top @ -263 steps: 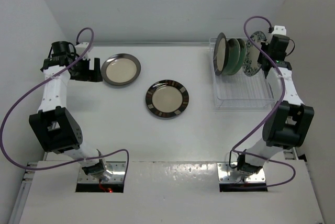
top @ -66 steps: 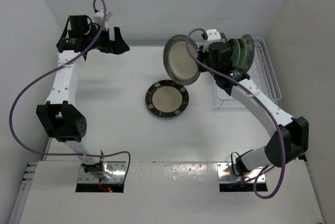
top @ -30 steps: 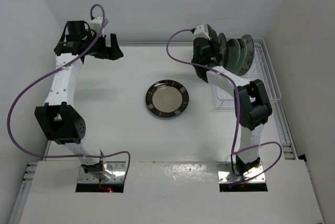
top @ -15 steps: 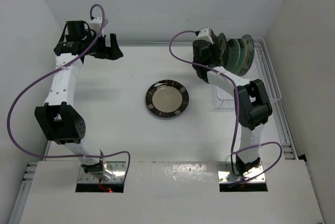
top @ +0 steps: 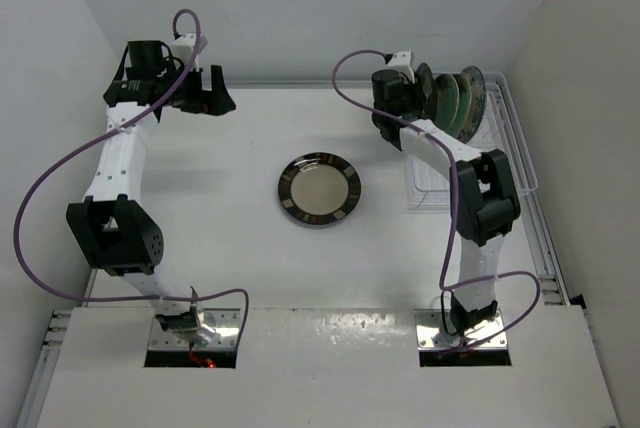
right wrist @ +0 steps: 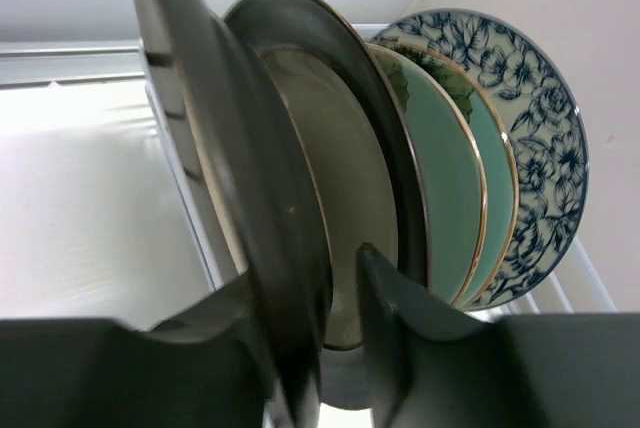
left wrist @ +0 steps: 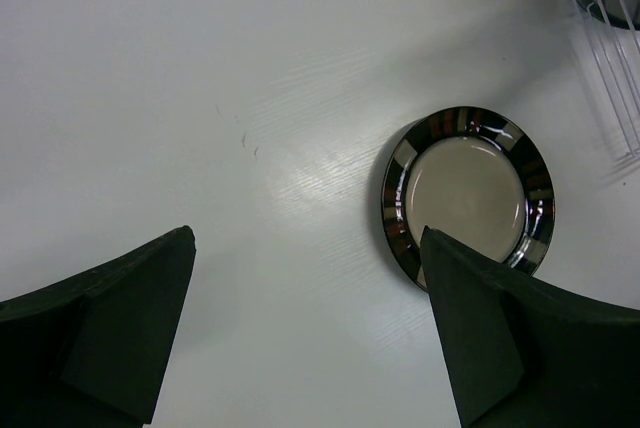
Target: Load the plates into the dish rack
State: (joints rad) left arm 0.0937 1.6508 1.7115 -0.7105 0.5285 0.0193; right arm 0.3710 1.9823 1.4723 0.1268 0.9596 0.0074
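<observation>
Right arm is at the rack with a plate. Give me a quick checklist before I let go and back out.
1. Grey-rimmed plate upright between the right gripper's jaws: ok.
2. Its lower edge seated in the dish rack: cannot tell, hidden.
3. Grip on the rim: cannot tell; the jaws straddle it.
4. Second grey-rimmed plate, mint plates and blue-white plate upright alongside: ok.
5. Left gripper open, far from the rack: ok.
6. All plates loaded: not ok; patterned-rim plate lies on the table.
</observation>
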